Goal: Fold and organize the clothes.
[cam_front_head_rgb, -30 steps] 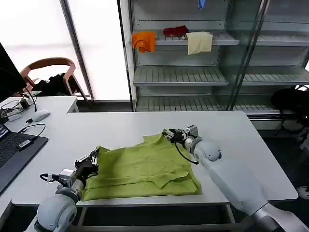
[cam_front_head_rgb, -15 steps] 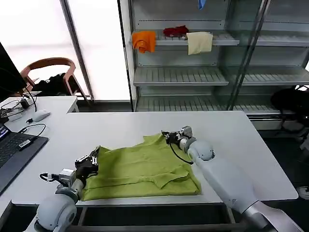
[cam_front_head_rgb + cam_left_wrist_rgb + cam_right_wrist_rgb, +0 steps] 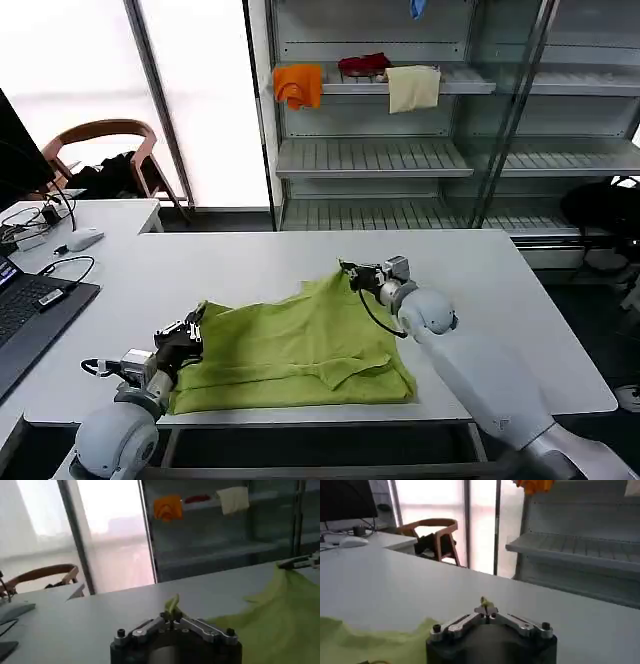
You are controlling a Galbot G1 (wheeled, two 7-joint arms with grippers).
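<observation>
The lime T-shirt (image 3: 295, 348) lay spread on the white desk (image 3: 240, 272), toward its near edge, with the bulk of the cloth at about 6 o'clock from the desk's middle. From the head camera, the left gripper (image 3: 187, 335) sat at the shirt's 9 o'clock corner, closed on the fabric there, and the right gripper (image 3: 352, 272) sat at the shirt's 1 o'clock corner, clamped on the far edge and holding it raised into a small peak above the desk.

The left wrist view gave what the head view could not: a tuft of green pinched between the closed fingers (image 3: 172, 616) of the left gripper (image 3: 173, 614), and across the desk, at the shirt's far end, the other arm's gripper (image 3: 300, 561) on the lifted edge. The right wrist view showed a scrap of green standing up between that gripper's (image 3: 489, 611) meeting fingers, with the rest of the shirt (image 3: 375, 641) slack beside it. An orange cloth (image 3: 297, 84) and a cream cloth (image 3: 412, 87) hung on the shelf (image 3: 400, 85) behind the desk.

Compared with half a second before, the right gripper had shifted slightly toward 3 o'clock and pulled its corner higher; the left gripper had held its place.
</observation>
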